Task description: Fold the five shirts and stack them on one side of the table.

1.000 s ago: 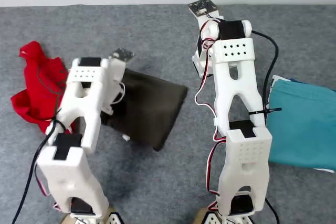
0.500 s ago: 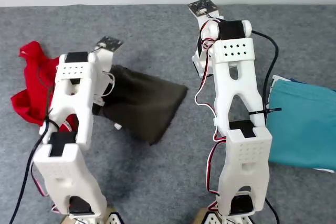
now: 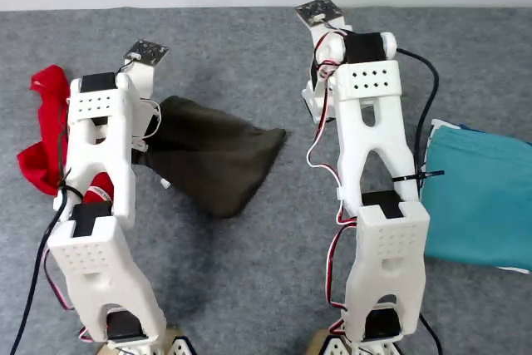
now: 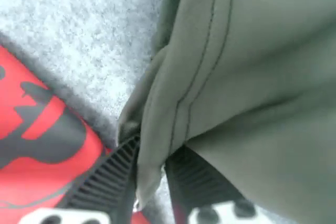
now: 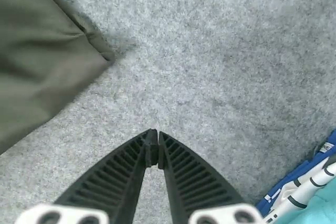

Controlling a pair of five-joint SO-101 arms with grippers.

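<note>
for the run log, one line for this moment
left gripper: shut on olive shirt | right gripper: shut, empty, above mat | red shirt: crumpled, by left arm | teal shirt: right edge

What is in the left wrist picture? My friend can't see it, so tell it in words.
The left claw is shut on a bunched edge of the dark olive shirt, with the shirt's stitched hem showing. Beside the claw lies a red shirt with a dark print, on the grey felt table cover.
</note>
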